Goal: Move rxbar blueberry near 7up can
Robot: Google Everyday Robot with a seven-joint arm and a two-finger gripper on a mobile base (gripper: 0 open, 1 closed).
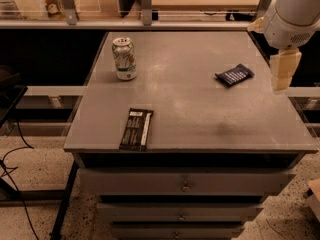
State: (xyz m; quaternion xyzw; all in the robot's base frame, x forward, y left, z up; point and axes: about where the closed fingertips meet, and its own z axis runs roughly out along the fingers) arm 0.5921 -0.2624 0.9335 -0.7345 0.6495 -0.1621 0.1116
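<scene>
The small, flat navy-blue rxbar blueberry (234, 75) lies on the right side of the grey table (200, 129), well apart from the upright white-silver 7up can (124, 59). The pale gripper (281, 85) hangs beside it, spread wide open. The bar looks light, thin and slippery, so pinch it across its narrow width.

Navy rxbar blueberry (234, 75), white-green 7up can (124, 59), grey table (200, 119) — cream tool (284, 81) at right edge.

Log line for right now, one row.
gripper: hovering right of rxbar blueberry, apart from it | rxbar blueberry: flat on table, right side | 7up can: upright, back left | move: not yet done
</scene>
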